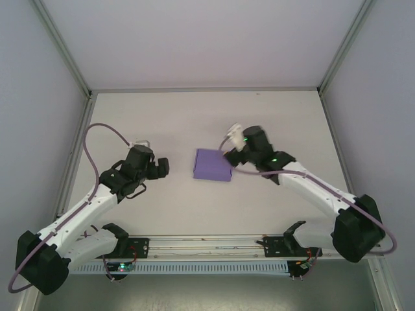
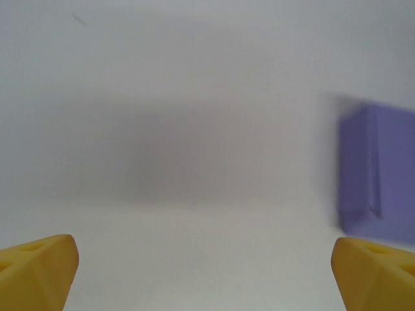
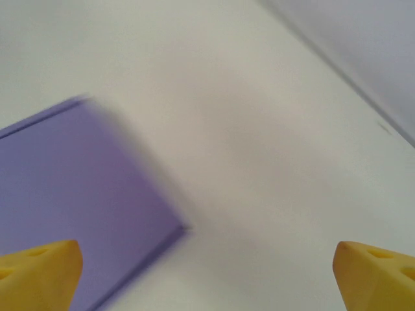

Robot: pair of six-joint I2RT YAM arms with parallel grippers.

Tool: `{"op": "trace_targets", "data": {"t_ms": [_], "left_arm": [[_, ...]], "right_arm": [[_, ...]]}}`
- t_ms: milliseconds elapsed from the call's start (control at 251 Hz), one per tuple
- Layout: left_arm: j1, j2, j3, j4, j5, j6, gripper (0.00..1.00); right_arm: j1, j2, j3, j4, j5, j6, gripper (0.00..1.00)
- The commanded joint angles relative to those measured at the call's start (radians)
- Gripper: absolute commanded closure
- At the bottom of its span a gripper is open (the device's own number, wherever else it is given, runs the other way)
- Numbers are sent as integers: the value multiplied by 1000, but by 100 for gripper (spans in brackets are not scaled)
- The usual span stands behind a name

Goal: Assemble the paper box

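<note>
Right gripper [image 1: 229,146] hung just beside the right edge of the lavender-purple thin card paper box [image 1: 213,164], jaws spread wide and nothing between them. In the right wrist view the yellow fingertips [image 3: 40,272] sat at the frame edges, with the box [image 3: 78,188] partly under the left one; contact could not be told because of blur. Left gripper [image 1: 162,167] was also wide open and empty, well apart from the box on its right and pointed toward it. The left wrist view put the box [image 2: 379,172] at the far right, with a crease line showing. The box lay flat and closed mid-way across the pale table [image 1: 194,116], looking already folded into a shallow rectangle. Judgement: central placement kept it within reach of both arms, and the open jaws suited either a release or a final press.
</note>
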Motion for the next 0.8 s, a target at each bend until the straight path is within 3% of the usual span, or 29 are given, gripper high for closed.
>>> {"op": "trace_targets", "data": {"t_ms": [0,108,140,200,343,383,439,499,559,579,630,678,730,762,794], "left_arm": [[101,51,-55,272,-323,167,0],[294,179,-107,482,-237,217,0],[350,225,-128,575,-195,227,0],[433,282,-100,584,-123,244,1],[451,423,-254,1064,-94,442,0],[451,411,-219,956,-51,425,0],[458,431,-245,1058,26,439,0],[459,427,-231,1020,68,435,0],[466,453,-204,1004,69,421,0],[470,462,-186,976,95,422,0],[474,496,-146,943,117,426,0],[475,520,-129,934,137,415,0],[463,557,-193,1124,149,448,0],[457,522,-191,1052,148,442,0],[457,529,-228,1138,121,432,0]], "right_arm": [[-205,-62,-136,134,90,274,1],[-414,-88,-277,292,32,404,1],[-447,-85,-324,373,23,397,2],[-475,-65,-400,518,41,379,1],[-481,44,-514,897,40,311,1],[-481,65,-513,949,29,316,2],[-474,90,-523,1024,-8,263,2],[-475,173,-545,1134,28,277,1],[-471,326,-558,1381,20,253,1],[-467,319,-557,1344,10,244,2],[-470,229,-484,1052,-14,262,2],[-489,260,-494,1134,-62,263,2],[-492,293,-538,1268,-77,251,2],[-488,289,-537,1252,-72,249,2],[-486,275,-523,1199,-69,249,1]]}}
